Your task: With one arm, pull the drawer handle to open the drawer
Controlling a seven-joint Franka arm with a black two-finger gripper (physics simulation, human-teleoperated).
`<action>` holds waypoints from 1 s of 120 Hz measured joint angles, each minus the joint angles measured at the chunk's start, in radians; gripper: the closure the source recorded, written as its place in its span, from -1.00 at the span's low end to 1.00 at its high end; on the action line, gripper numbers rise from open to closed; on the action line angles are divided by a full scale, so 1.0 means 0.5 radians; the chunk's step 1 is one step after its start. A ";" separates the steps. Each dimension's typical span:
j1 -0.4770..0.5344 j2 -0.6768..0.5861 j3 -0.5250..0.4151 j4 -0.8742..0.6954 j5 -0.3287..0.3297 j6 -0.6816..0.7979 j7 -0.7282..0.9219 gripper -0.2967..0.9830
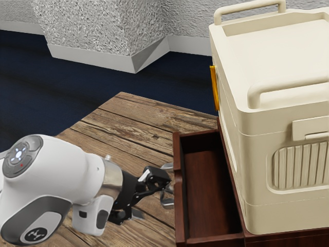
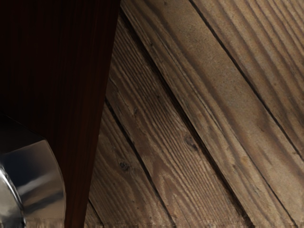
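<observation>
Wooden planks [image 1: 123, 116] lie beneath the open drawer [image 1: 178, 154], navy floor [image 1: 23, 77] beyond.

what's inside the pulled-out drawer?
Exterior view: bare brown floor and inner walls in the drawer; nothing lying on the part that shows. The end toward the cream case is partly hidden by that case and the cabinet.

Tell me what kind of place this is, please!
It looks like a room indoors, maybe in a home. You can see bumpy grey walls with a pale strip along the bottom, a dark blue floor and a wooden table.
</observation>
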 joint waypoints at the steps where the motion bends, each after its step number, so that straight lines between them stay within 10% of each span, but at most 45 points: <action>1: 0.006 -0.004 -0.003 -0.003 0.000 -0.003 0.000 -0.53; 120: 0.266 -0.311 -0.151 -0.165 -0.028 -0.164 -0.023 -0.53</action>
